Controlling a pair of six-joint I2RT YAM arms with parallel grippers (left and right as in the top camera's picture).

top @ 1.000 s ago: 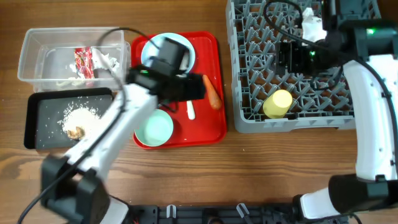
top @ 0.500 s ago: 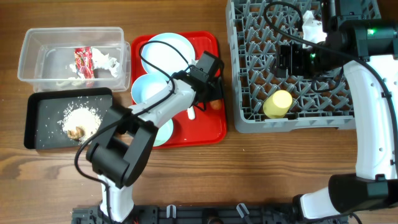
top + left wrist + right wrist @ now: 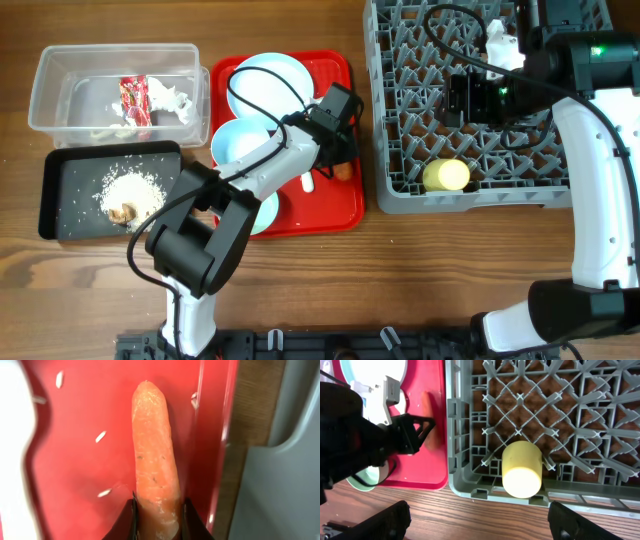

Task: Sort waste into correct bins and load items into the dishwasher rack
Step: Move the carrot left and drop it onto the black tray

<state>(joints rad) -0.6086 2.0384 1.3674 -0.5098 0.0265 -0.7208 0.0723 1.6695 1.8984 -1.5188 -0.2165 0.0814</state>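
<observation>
Wooden table (image 3: 450,260) lies under everything. My left gripper (image 3: 158,517) is clamped on the thick end of the carrot (image 3: 152,450), which lies flat on the red tray (image 3: 75,470) near its rim. The carrot looks stiff, light and a little slick, so this thick end seems the surest hold. My right gripper (image 3: 482,515) hangs spread wide and empty over the rack.

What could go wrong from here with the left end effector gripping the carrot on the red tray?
1. The left end effector pinches only the thick end of the carrot. The long tapered rest sticks out, so it may swing or slip when lifted.
2. The carrot lies close beside the red tray's raised rim, which the tip could catch.
3. Loose rice grains and the white spoon lie nearby and might get dragged or scattered.
</observation>
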